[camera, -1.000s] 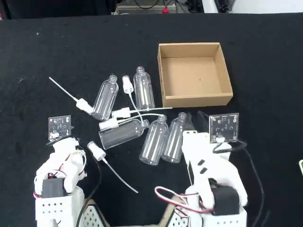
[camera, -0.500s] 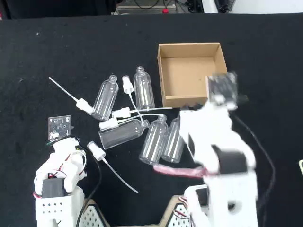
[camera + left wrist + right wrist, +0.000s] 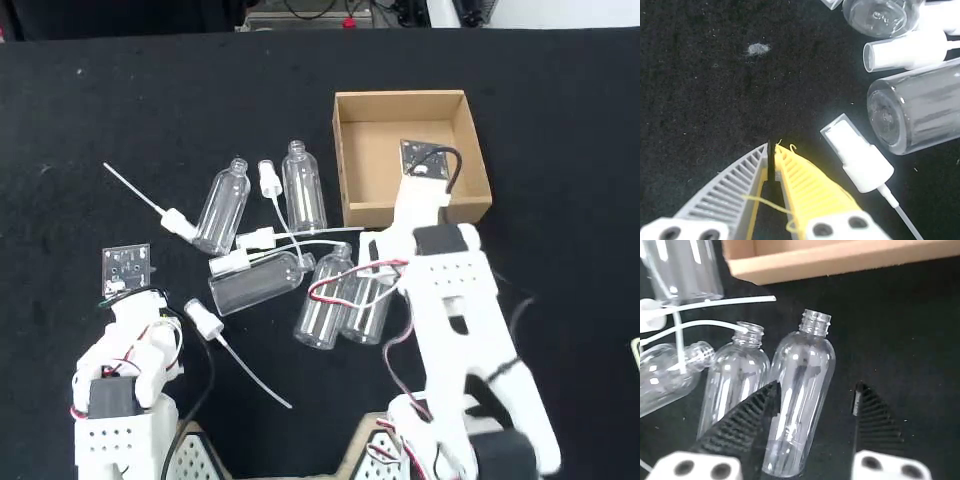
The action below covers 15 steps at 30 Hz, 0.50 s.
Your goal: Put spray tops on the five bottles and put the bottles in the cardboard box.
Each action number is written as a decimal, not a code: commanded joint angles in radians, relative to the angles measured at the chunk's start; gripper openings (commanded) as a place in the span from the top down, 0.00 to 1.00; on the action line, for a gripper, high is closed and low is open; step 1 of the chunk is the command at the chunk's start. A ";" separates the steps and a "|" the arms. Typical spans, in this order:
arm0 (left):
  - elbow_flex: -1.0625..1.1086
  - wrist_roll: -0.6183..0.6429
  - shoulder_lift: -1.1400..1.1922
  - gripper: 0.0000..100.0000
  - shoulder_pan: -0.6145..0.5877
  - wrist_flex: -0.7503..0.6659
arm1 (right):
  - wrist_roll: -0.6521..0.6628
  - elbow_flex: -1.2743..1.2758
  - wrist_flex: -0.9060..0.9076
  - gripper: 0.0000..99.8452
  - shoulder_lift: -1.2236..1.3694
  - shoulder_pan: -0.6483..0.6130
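Lying uncapped on the bench (image 3: 560, 150), the clear bottle (image 3: 800, 405) sits at 7 o'clock from the cardboard box (image 3: 410, 213), neck toward it, with a neighbouring bottle (image 3: 730, 385) just beside it at 9 o'clock. The right pincer (image 3: 816, 388) is spread wide astride it, gripping nothing. Closing from here could pinch the neighbour too, or the smooth round body could squirt out sideways. The left pincer (image 3: 771, 148), closed and empty, rests beside 1 spray top (image 3: 860, 160).
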 commanded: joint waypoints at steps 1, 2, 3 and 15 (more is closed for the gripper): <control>0.016 -0.002 0.002 0.97 0.007 0.006 | -0.048 -0.056 -0.044 0.78 0.044 -0.014; 0.016 -0.002 0.002 0.97 0.007 0.006 | -0.060 -0.056 -0.044 0.78 0.051 -0.015; 0.016 -0.002 0.002 0.97 0.007 0.006 | -0.074 -0.059 -0.046 0.78 0.059 -0.018; 0.016 -0.002 0.002 0.97 0.007 0.006 | -0.133 -0.079 -0.046 0.78 0.071 -0.066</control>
